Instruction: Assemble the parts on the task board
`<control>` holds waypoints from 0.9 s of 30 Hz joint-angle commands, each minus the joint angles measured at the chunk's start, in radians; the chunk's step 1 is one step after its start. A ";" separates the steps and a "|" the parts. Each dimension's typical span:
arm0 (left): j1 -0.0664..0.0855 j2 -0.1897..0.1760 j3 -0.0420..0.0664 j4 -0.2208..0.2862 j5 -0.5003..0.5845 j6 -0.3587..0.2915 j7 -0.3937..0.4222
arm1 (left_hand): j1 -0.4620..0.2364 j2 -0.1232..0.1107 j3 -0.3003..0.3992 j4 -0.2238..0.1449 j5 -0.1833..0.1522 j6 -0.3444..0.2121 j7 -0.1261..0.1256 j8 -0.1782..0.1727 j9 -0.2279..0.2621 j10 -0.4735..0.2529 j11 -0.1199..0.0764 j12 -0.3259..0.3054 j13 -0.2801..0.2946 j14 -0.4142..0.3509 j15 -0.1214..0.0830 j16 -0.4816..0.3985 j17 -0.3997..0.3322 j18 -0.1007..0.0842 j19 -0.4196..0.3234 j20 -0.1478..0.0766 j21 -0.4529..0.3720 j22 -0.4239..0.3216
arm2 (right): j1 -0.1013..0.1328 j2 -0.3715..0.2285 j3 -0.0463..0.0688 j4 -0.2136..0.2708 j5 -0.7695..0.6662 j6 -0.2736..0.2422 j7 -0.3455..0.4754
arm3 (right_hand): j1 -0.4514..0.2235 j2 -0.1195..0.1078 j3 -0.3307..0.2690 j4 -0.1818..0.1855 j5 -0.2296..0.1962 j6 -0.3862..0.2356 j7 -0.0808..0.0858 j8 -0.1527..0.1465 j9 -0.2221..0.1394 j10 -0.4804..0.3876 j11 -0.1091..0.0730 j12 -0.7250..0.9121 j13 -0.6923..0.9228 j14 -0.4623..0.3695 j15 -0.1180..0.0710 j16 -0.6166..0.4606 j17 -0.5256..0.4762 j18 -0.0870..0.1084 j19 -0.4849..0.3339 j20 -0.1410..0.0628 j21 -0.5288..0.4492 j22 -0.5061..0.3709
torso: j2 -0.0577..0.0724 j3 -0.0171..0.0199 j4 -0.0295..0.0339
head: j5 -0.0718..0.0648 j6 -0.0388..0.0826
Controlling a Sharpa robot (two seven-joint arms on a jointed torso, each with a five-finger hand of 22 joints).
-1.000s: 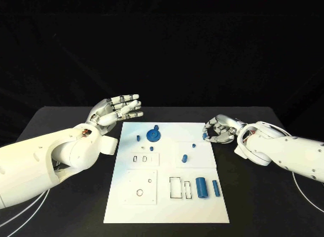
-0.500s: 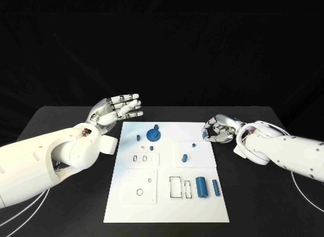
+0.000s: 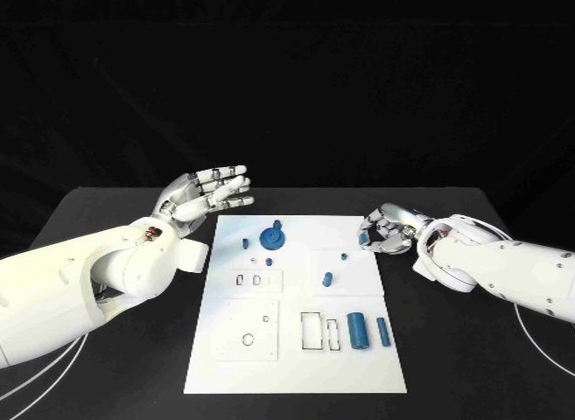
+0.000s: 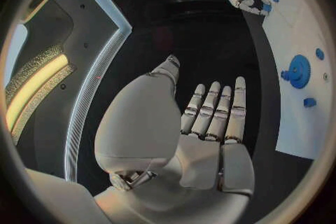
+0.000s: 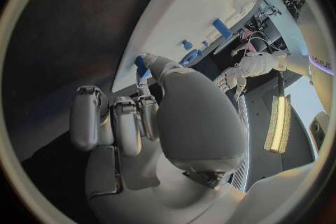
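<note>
The white task board (image 3: 293, 306) lies in the middle of the table. On its far part stand a blue gear (image 3: 273, 237) and a few small blue pegs (image 3: 326, 280). Two blue cylinders (image 3: 358, 331) lie near its right edge. My right hand (image 3: 389, 229) hovers at the board's far right edge, its fingers curled, and pinches a small blue part (image 5: 142, 65) between thumb and finger. That part (image 4: 266, 7) also shows blue in the left wrist view. My left hand (image 3: 206, 194) is raised past the board's far left corner, fingers spread, holding nothing (image 4: 203, 117).
White inset plates with slots (image 3: 257, 281) and a round hole (image 3: 249, 339) sit on the board's left half. Black table (image 3: 123, 376) surrounds the board on both sides. A thin white cable (image 3: 552, 350) runs along the right near side.
My right arm has edged slightly toward the board with the small blue part still pinched. The left hand has stayed where it was.
</note>
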 commanded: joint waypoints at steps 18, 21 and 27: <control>0.001 0.002 0.001 -0.002 0.003 0.015 0.004 | 0.008 0.003 -0.007 0.000 -0.003 -0.008 0.090 -0.005 -0.001 -0.008 -0.003 -0.003 -0.001 -0.009 0.002 -0.007 -0.002 0.004 -0.006 0.003 -0.007 -0.002 | 0.019 -0.016 0.002 0.090 0.015 -0.091 -0.053 | -0.025 0.029 0.044 -0.007 -0.004 0.027 -0.013 0.022 0.008 0.015 -0.015 0.009 0.134 0.096 -0.019 0.006 0.224 -0.002 0.013 -0.009 0.009 0.065 | -0.002 -0.0012 -0.0006 | 0.003 0.002; 0.001 0.003 0.001 -0.006 0.003 0.015 0.003 | 0.008 0.003 -0.007 0.000 -0.003 -0.008 0.090 -0.005 -0.001 -0.008 -0.003 -0.003 -0.001 -0.009 0.002 -0.007 -0.002 0.004 -0.006 0.003 -0.007 -0.002 | 0.039 -0.014 0.003 0.129 0.027 -0.099 -0.068 | -0.024 0.032 0.051 -0.011 -0.002 0.023 -0.012 0.022 0.008 0.012 -0.016 0.005 0.130 0.095 -0.019 0.005 0.221 -0.002 0.013 -0.010 0.009 0.065 | -0.003 -0.0012 -0.0017 | 0.004 0.004; 0.001 0.009 0.000 -0.014 0.003 0.016 0.001 | 0.008 0.005 -0.006 -0.001 -0.003 -0.008 0.090 -0.005 -0.001 -0.005 -0.003 -0.003 -0.001 -0.005 0.002 -0.007 -0.001 0.004 -0.006 0.003 -0.007 -0.002 | 0.065 0.017 0.004 0.201 0.014 -0.131 -0.140 | -0.028 0.039 0.062 -0.014 0.003 0.020 -0.012 0.023 0.009 0.009 -0.015 0.002 0.126 0.095 -0.020 0.005 0.223 -0.002 0.014 -0.011 0.008 0.066 | -0.004 -0.0024 0.0000 | 0.007 0.004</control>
